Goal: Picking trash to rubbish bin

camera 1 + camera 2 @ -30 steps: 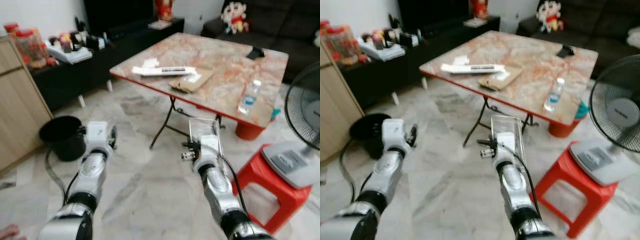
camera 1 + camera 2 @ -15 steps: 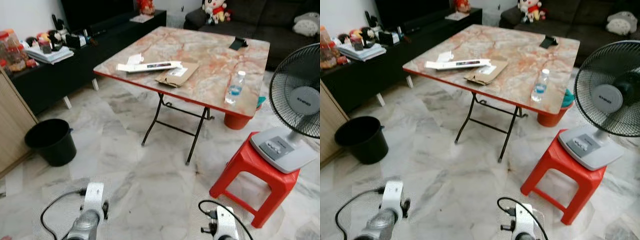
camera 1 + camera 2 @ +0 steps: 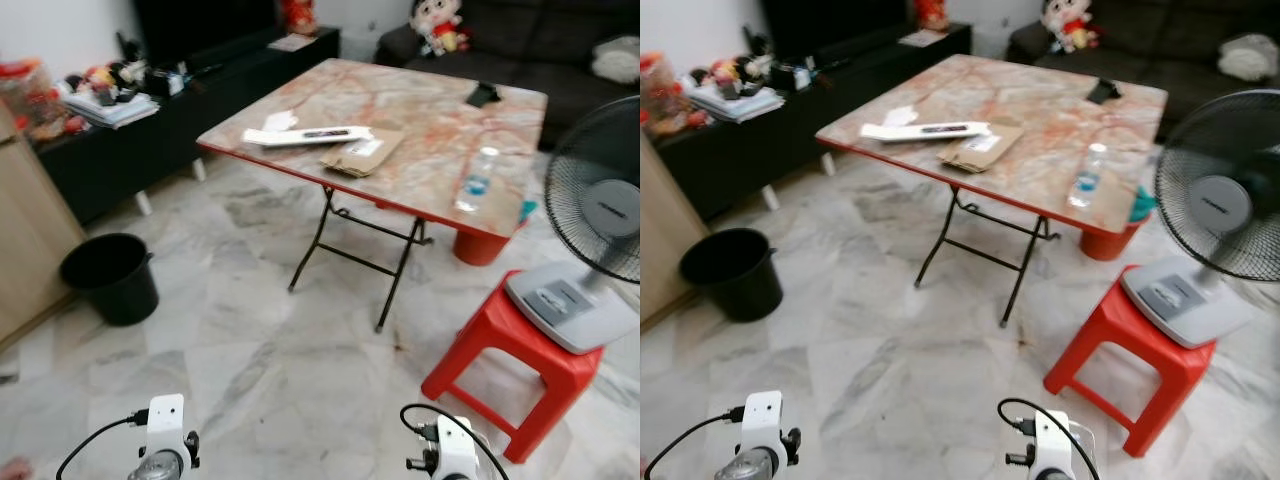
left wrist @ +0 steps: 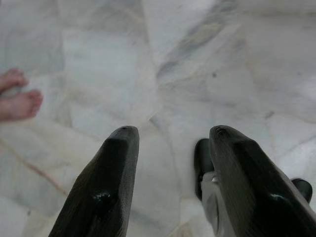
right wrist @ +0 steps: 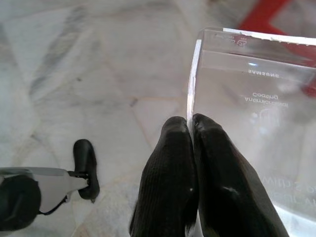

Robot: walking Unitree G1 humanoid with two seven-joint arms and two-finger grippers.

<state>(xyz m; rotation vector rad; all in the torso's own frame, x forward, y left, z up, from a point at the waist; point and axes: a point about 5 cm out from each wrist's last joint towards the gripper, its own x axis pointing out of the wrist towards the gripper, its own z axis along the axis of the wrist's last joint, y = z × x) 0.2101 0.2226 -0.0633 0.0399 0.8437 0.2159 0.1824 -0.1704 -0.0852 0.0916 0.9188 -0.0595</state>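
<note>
Low over the marble floor, the right gripper (image 5: 190,133) pinches a clear plastic package (image 5: 256,123); the left gripper (image 4: 170,148) hangs spread, empty. Judged best: keep the pinch firm and head for the black bin (image 3: 108,277) beside the wooden cabinet

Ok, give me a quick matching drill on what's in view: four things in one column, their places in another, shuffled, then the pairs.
Things:
1. water bottle
2. black bucket
3. electric fan
4. clear plastic packaging

Places:
A. on the red stool
B. clamped in the right gripper
C. on the folding table, near its edge
D. on the marble floor, beside the wooden cabinet

Pairs: 1-C, 2-D, 3-A, 4-B
</note>
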